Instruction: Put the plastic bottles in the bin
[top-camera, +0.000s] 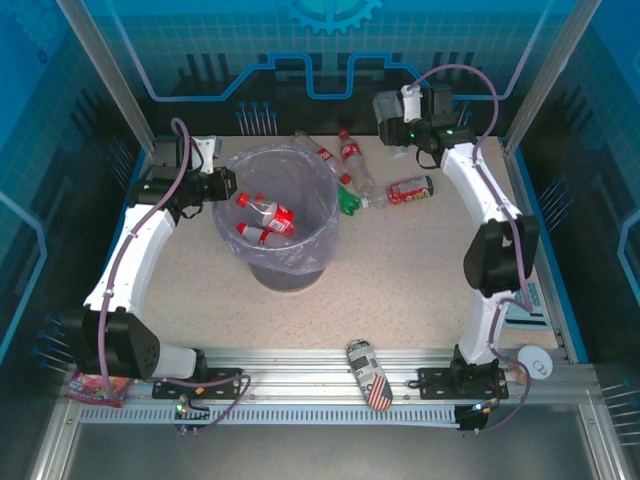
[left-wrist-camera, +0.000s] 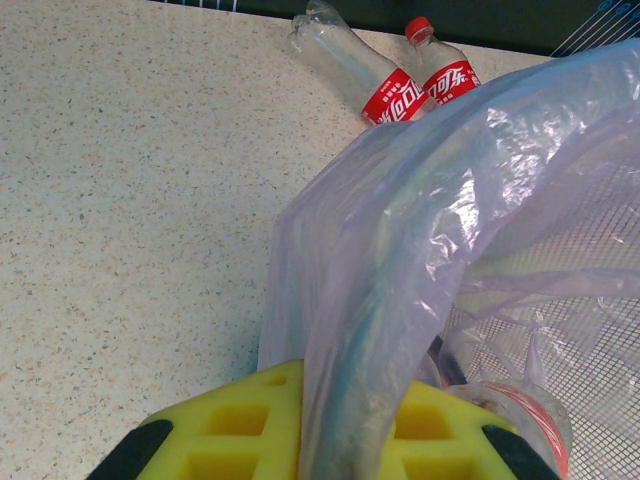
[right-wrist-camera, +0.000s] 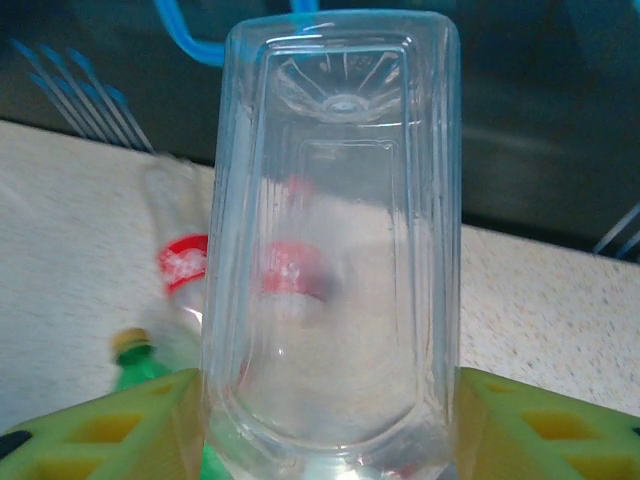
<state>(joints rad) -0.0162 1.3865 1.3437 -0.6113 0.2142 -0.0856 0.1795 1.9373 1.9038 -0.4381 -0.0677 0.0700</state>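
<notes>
Held seemingly by one end, the bottle (right-wrist-camera: 335, 250) in the right claw (right-wrist-camera: 325, 415) may slip; the left claw (left-wrist-camera: 340, 425), pinching the bin (left-wrist-camera: 372, 335), could tip it.

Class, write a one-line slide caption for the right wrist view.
Right gripper clamps a clear bottle over the tabletop, with a green bottle below.
</notes>
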